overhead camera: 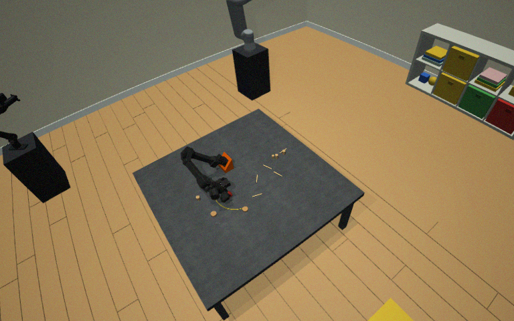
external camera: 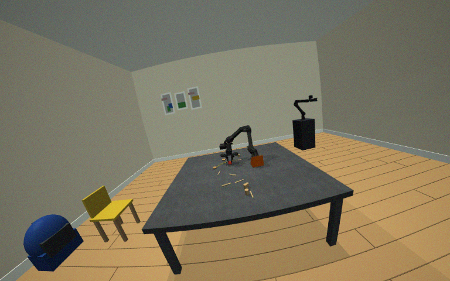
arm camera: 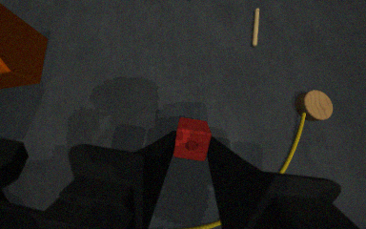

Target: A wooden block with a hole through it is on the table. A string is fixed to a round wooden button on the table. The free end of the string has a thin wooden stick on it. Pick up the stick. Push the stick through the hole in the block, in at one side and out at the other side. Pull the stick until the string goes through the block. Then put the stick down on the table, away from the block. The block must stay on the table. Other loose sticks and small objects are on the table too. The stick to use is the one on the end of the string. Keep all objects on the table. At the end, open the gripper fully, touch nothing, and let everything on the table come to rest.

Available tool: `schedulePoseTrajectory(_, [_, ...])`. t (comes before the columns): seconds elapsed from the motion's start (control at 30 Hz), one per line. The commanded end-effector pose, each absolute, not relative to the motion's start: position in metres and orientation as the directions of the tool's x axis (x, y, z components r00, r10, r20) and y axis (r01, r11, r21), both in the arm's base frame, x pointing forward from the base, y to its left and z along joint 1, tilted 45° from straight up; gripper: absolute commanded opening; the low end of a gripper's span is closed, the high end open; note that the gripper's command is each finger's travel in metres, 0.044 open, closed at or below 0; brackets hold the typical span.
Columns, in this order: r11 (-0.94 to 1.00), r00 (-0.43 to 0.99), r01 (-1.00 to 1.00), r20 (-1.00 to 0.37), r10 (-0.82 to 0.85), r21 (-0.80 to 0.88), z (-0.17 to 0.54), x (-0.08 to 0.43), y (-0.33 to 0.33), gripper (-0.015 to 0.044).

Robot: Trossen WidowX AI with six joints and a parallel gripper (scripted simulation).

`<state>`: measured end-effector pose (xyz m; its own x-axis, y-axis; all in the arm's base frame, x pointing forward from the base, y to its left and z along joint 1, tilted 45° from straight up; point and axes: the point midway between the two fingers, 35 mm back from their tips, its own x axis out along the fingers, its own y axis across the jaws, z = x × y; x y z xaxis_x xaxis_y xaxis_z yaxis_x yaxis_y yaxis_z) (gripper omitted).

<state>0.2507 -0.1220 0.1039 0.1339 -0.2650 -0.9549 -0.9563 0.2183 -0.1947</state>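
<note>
My gripper (overhead camera: 229, 194) (external camera: 229, 162) (arm camera: 192, 137) is shut on a small red block (overhead camera: 230, 193) (external camera: 229, 163) (arm camera: 182, 152) with a round dark hole in the face toward the wrist camera. The block is low over the table; I cannot tell if it touches. The string's button (overhead camera: 244, 208) (external camera: 214, 167) (arm camera: 318, 105) lies beside the gripper. The yellow string (overhead camera: 227, 208) (arm camera: 293, 154) curves from it to beneath the gripper. The arm hides its free end in the top view. A pale thin line behind the gripper in the exterior view may be its stick.
An orange block (overhead camera: 226, 163) (external camera: 257, 161) (arm camera: 25, 59) stands beside the arm's base. Several loose sticks, one of them here (overhead camera: 257, 194) (arm camera: 255, 27), lie on the dark table (overhead camera: 290, 219) (external camera: 289, 195). Loose round pieces (overhead camera: 213, 213) (overhead camera: 197, 197) lie near the string; small pegs (overhead camera: 276, 156) (external camera: 246, 191) stand farther off.
</note>
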Motion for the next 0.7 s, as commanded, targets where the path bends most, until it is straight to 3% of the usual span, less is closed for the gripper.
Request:
schedulePoseTrajectory(0.0, [0.215,0.145,-0.957,-0.962,-0.232,-0.196,0.1059,0.2516,-0.1245,0.0000])
schedulePoseTrajectory(0.27, [0.214,0.180,-0.956,-0.978,-0.109,-0.200,0.1087,0.2495,-0.1320,0.0000])
schedulePoseTrajectory(0.67, [0.214,0.181,-0.956,-0.978,-0.106,-0.200,0.1088,0.2495,-0.1322,0.0000])
